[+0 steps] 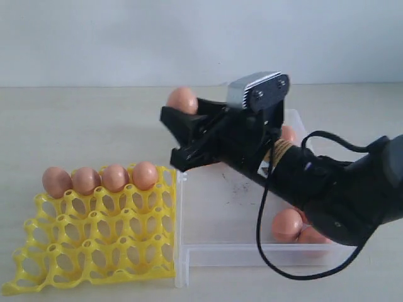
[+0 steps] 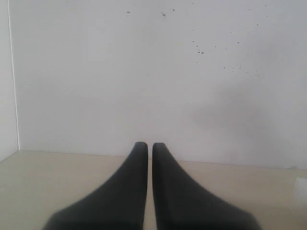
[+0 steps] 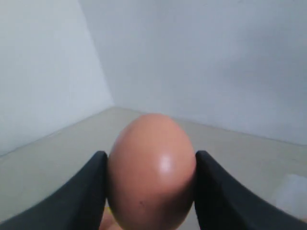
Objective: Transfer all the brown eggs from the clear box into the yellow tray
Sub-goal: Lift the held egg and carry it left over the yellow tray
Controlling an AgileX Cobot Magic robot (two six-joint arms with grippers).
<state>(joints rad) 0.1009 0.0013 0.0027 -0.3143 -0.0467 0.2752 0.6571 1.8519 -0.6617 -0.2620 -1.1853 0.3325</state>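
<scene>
Your right fingers (image 3: 91,191) pinched one brown egg (image 1: 182,99), aloft near the clear box (image 1: 214,245). Four eggs (image 1: 99,179) sat in the yellow tray (image 1: 94,251), far row; others (image 1: 286,223) lay in the box. Your left fingers (image 2: 134,182) were pressed together.

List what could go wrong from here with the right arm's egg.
1. The held brown egg is pinched only at its sides by the fingers of the right gripper; it may slip mid-carry.
2. Four eggs fill the far row of the yellow tray; lowering beside them could knock one.
3. The black cable loop hangs by the front wall of the clear box and might snag.
</scene>
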